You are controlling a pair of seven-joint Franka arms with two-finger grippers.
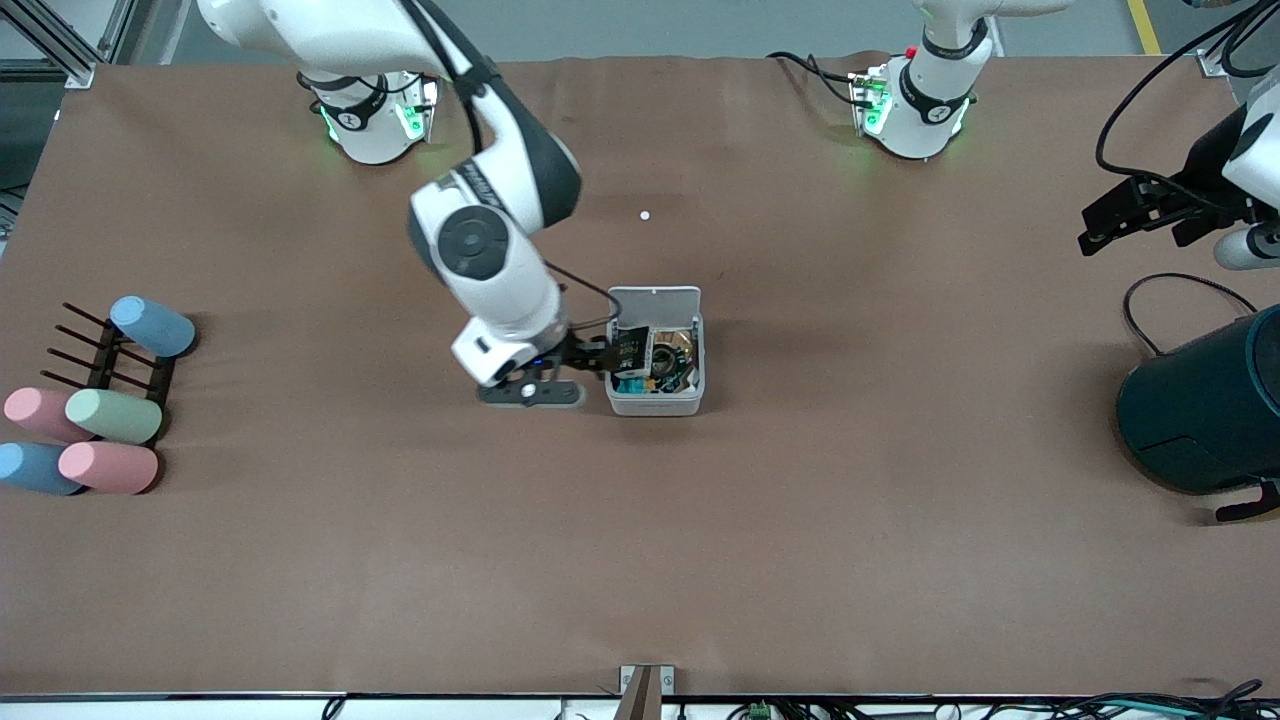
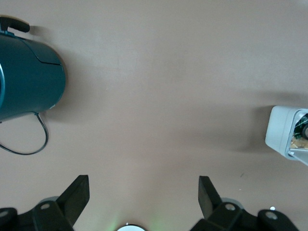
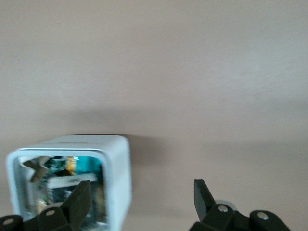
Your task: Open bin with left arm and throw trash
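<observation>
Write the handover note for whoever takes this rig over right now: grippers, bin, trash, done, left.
Left gripper: open and empty, waiting at the left arm's end of the table above the dark teal cylinder.
Right gripper: open, at the rim of the bin on the right arm's side, holding nothing.
Bin: mid-table, its lid up, trash lying inside, the black packet at the rim by the right gripper.
Done: bin opened, trash in.
Left: pull the right arm clear; no loose trash shows on the table.

A matt brown paper-like sheet (image 1: 800,520) is spread over the table. The bin (image 1: 655,402) is made of smooth, white-grey plastic.
</observation>
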